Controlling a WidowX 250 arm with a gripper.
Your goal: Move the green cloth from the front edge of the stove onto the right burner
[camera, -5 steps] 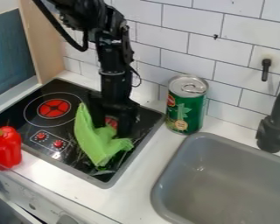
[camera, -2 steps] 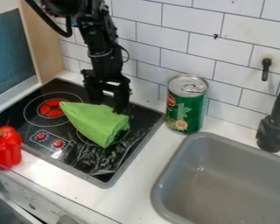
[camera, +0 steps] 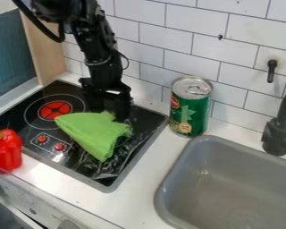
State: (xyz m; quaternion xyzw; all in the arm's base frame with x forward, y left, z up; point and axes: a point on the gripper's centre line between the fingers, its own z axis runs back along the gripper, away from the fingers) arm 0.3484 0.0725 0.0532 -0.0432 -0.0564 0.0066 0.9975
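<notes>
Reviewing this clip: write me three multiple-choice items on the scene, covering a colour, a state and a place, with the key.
1. What colour is the body of the pepper?
A) purple
B) red
C) white

2. How is the can set?
A) upright
B) on its side
C) crushed flat

3. Where is the cloth?
A) over the can
B) around the pepper
C) on the stovetop

1: B, its skin is bright red below the stem.
2: A, its round lid faces up.
3: C, it lies on the black surface by the hand.
</notes>
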